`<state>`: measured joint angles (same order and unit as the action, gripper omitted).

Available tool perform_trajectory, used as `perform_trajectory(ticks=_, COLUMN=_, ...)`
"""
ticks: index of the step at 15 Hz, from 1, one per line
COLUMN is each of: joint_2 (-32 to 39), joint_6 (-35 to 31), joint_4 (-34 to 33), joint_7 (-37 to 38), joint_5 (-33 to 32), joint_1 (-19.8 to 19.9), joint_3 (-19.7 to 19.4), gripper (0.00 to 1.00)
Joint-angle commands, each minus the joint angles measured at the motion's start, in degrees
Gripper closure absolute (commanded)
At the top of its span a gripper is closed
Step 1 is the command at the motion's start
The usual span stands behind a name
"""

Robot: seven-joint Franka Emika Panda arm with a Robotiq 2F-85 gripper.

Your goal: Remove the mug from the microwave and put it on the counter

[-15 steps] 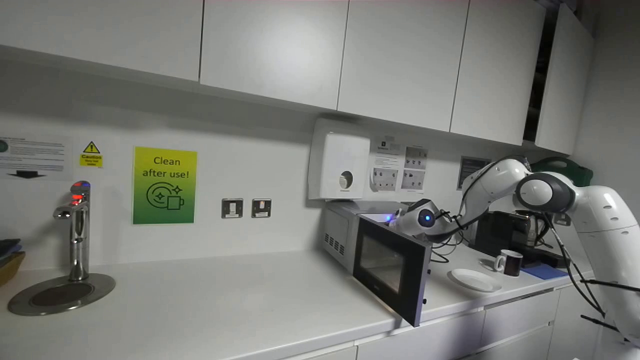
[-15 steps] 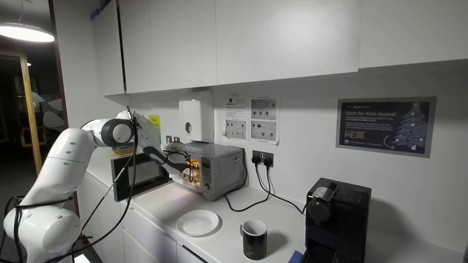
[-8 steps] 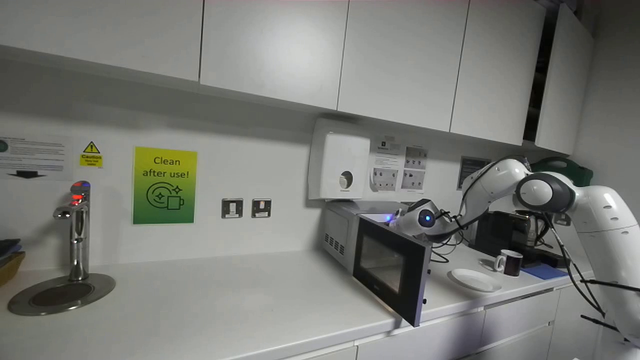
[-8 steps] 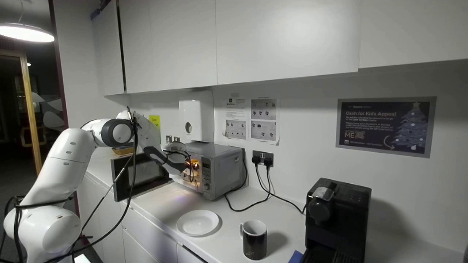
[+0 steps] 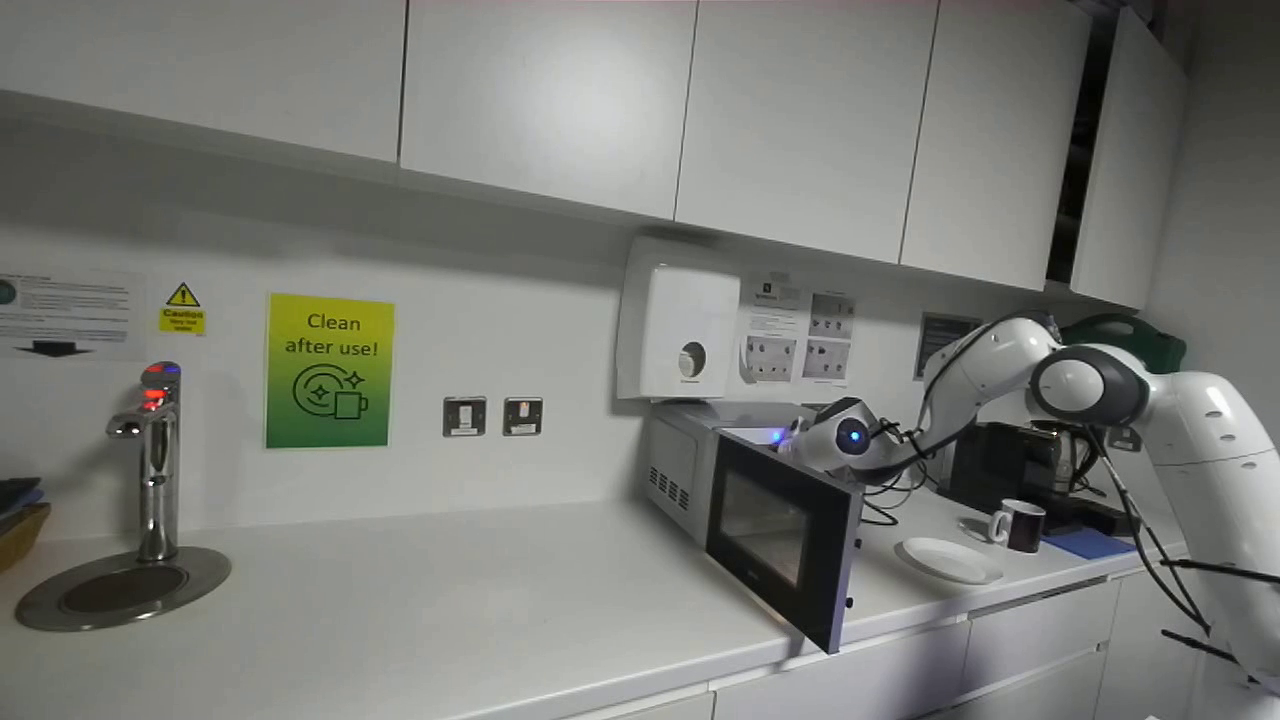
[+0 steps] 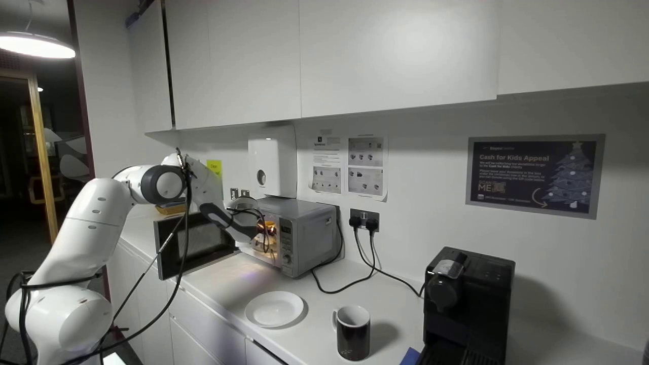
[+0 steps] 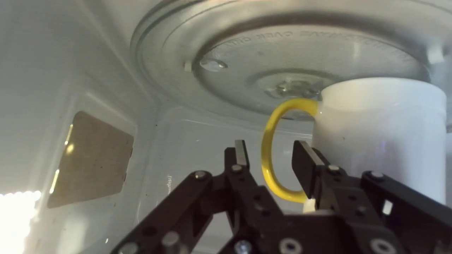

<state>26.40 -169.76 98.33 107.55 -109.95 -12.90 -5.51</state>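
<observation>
The microwave (image 6: 314, 230) stands with its door (image 5: 783, 540) swung wide and its inside lit. In the wrist view a white mug (image 7: 385, 137) with a yellow handle (image 7: 267, 151) rests at the glass turntable (image 7: 317, 53). My gripper (image 7: 272, 151) is inside the microwave with its jaws apart. The handle passes between the fingers, with a gap on both sides. One finger (image 7: 303, 165) lies between handle and mug body, reaching through the loop's opening. Both exterior views hide the fingers. The white counter (image 5: 450, 590) runs under the microwave.
On the counter sit a white plate (image 6: 274, 309) and a black-and-white mug (image 6: 353, 334), close to the coffee machine (image 6: 469, 304). Power cables (image 6: 355, 271) trail behind. The open door juts past the counter's front edge. A tap (image 5: 158, 470) stands farther along.
</observation>
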Motion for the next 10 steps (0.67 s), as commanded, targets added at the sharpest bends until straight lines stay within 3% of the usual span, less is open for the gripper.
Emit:
perform_trajectory(ticks=1, joint_2=1.32, joint_6=-0.11, joint_4=-3.18, joint_7=0.84, joint_5=-2.31, joint_1=0.56, joint_3=-0.05, gripper=0.60)
perform_trajectory(ticks=6, joint_2=2.03, joint_6=0.00, joint_4=-3.93, joint_7=0.64, joint_5=-2.14, joint_1=0.77, joint_3=-0.35, gripper=0.59)
perform_trajectory(ticks=7, joint_2=2.25, joint_6=0.00, joint_4=-4.14, joint_7=0.54, joint_5=-2.06, joint_1=0.79, joint_3=-0.42, gripper=0.64)
perform_trajectory(ticks=8, joint_2=2.57, joint_6=-0.13, joint_4=-4.45, joint_7=0.48, joint_5=-1.90, joint_1=0.87, joint_3=-0.47, gripper=0.84)
perform_trajectory(ticks=10, joint_2=3.05, joint_6=-0.19, joint_4=-4.97, joint_7=0.48, joint_5=-1.90, joint_1=0.91, joint_3=-0.54, gripper=0.92)
